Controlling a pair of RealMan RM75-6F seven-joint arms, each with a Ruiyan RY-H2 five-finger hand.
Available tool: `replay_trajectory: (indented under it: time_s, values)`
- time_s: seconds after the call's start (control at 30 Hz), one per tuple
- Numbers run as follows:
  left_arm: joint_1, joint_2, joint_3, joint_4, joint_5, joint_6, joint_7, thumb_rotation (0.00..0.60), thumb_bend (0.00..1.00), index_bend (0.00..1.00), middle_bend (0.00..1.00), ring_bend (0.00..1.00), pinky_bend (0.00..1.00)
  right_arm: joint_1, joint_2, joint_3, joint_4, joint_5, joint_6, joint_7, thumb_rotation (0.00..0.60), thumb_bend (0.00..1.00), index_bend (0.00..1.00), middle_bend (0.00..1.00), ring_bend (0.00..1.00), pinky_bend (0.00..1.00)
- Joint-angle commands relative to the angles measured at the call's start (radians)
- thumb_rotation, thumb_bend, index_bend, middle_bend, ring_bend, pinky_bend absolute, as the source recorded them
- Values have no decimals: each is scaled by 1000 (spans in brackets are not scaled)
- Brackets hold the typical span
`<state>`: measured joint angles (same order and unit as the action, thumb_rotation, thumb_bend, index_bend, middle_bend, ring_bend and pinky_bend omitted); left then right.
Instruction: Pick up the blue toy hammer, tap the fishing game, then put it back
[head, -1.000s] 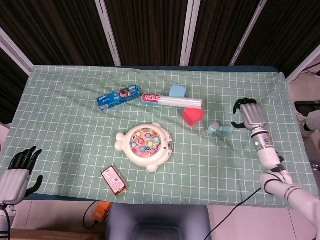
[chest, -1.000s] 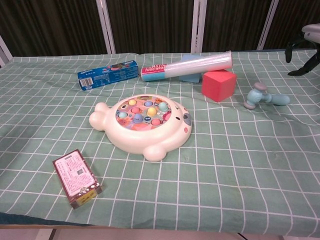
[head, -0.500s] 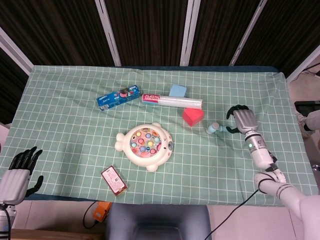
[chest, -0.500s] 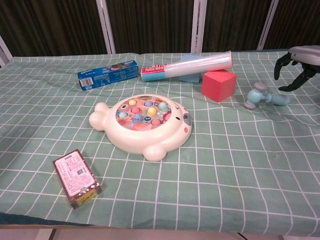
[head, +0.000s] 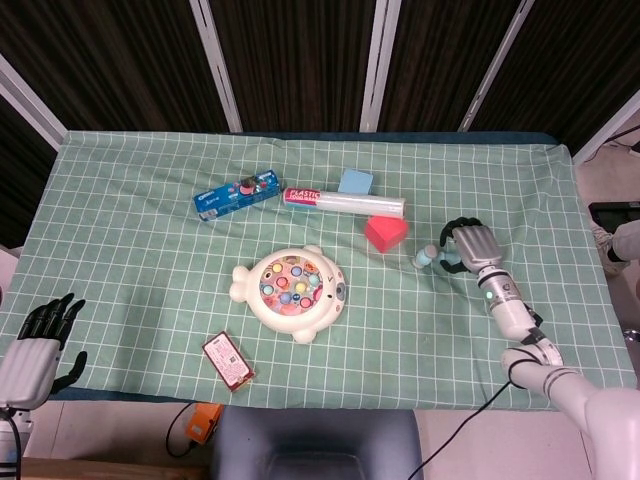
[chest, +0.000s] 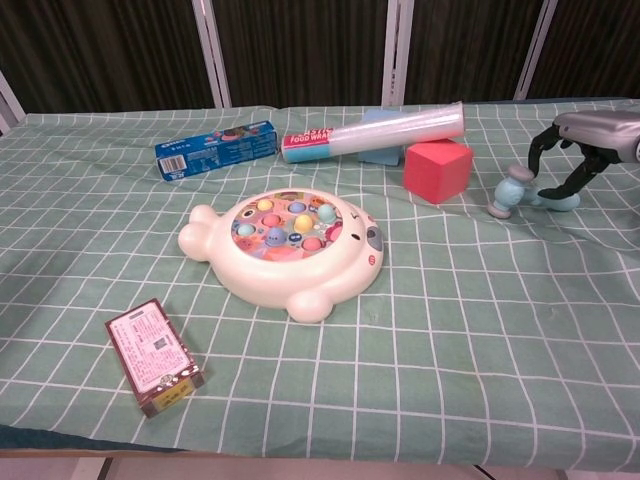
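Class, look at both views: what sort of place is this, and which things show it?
Probably a robot test bench, not a home: a table under green checked cloth, dark curtained backdrop, and assorted props like a white fishing game and red cube.

"PLASTIC" on wrap roll box (head: 344, 203), "FOOD WRAP" partly legible, other labels unreadable

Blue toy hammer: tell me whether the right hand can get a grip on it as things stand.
Probably yes. The right hand hangs right over the blue toy hammer, fingers curved down on either side of the handle, and nothing else lies between them. The red block sits clear of the handle, off to one side.
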<state>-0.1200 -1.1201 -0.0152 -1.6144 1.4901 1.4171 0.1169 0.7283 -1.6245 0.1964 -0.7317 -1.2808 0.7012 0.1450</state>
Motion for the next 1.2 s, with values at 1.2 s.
replay_trajectory:
  time_s: [1.2]
  values:
    - [7,5,6,-2,14,17,-9,600,415,0,0,0,99,19,-44,-7,24,20,-16,-28,600,500,617,391,217,289]
